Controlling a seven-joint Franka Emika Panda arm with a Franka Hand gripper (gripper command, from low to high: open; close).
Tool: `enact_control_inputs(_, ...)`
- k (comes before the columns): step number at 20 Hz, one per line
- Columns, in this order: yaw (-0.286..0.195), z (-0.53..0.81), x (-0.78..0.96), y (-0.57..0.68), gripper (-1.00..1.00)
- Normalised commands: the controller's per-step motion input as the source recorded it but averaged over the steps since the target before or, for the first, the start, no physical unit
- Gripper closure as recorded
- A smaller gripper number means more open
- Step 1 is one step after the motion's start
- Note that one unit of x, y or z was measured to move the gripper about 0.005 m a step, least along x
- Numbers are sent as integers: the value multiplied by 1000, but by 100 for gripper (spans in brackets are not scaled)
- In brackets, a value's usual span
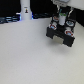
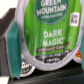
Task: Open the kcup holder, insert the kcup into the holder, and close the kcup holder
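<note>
Wrist view is filling almost entirely with the green top of the kcup (image 2: 47,37), its lettering reading clearly, so I am holding it between my fingers. Teal pads (image 2: 12,50) of my tool are showing at one side of the pod, and a dark edge is showing at the other.

From the exterior view, my tool (image 1: 61,21) is hanging over the kcup holder (image 1: 61,36), the black box sitting on the white surface (image 1: 30,60) toward the exterior view's right. Red-and-white pods (image 1: 56,23) are sitting on top of it beside my tool. The picture is too blurred for me to say whether the tray is pulled out.

I am judging the risks this way: if the pod is sitting crooked between the pads, it could tilt and jam on a slot rim instead of dropping in. Coming down off-centre could nudge the neighbouring pods. If the tray is not fully out, I could be pressing the pod onto the box instead of into a slot.
</note>
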Motion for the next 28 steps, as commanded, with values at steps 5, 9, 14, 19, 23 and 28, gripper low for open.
enact_control_inputs(5, -15, -148, 66, 13, 100)
enact_control_inputs(9, -6, -281, 14, -14, 100)
enact_control_inputs(14, -5, -299, 14, -47, 100)
enact_control_inputs(19, 22, -343, -3, 43, 100)
enact_control_inputs(23, 40, -164, 71, 100, 100)
enact_control_inputs(28, 69, 133, 105, 108, -100)
